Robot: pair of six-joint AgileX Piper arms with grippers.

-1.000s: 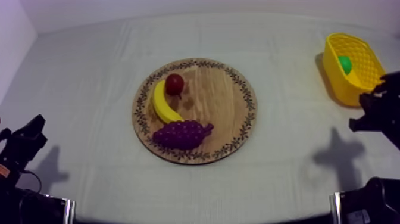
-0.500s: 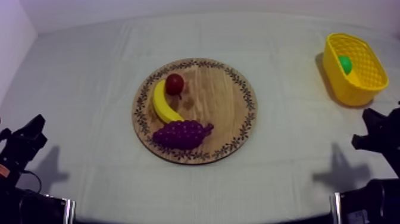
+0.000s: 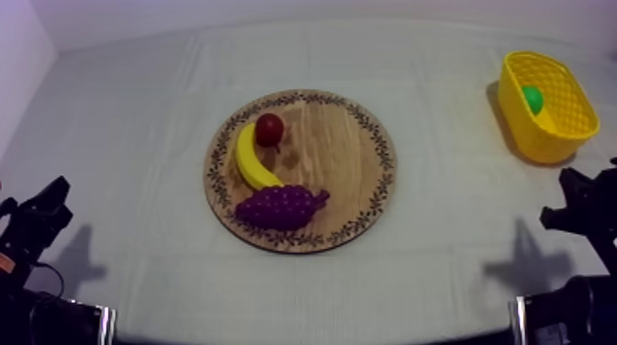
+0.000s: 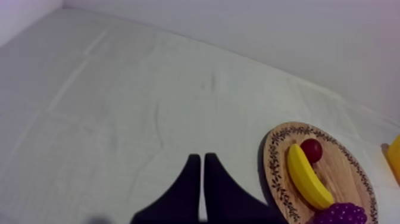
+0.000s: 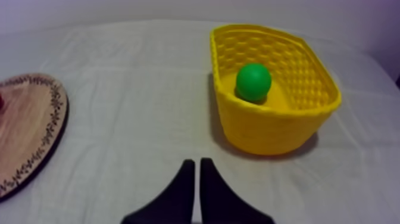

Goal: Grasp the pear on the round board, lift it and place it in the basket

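Pear: there it is, the green pear [image 3: 532, 98], down inside the yellow basket [image 3: 551, 142] at the upper right of the top view. It sits on the basket floor, and no gripper is touching it.
Basket: upright on the cloth, well apart from the board. From the right wrist camera the pear [image 5: 253, 81] shows round and green over the near wall [image 5: 274, 128], closer to the far side of the basket than the near one.
Right gripper: the right gripper [image 5: 196, 162] has its two black fingers lying together in a narrow wedge, nothing between them. It points at the basket from a short way back and hangs over bare cloth. In the top view it is low at the right edge [image 3: 574, 206], below the basket.
Wooden board: the wooden board [image 3: 340, 156] lies in the middle of the top view, patterned rim all round. Its right half is bare wood.
Fruit on the board: all on the left half. The small red fruit [image 3: 269, 129] is at the top, touching the upper end of the banana [image 3: 250, 161]. The banana curves down to the bunch of grapes [image 3: 280, 206] at the lower edge.
Left gripper: the left gripper [image 4: 201, 158] is pressed closed too, holding nothing. It sits over open cloth, with the board off to one side. In the top view it is at the lower left [image 3: 41, 216].
Table: grey-white cloth [image 3: 138, 110], lightly creased.
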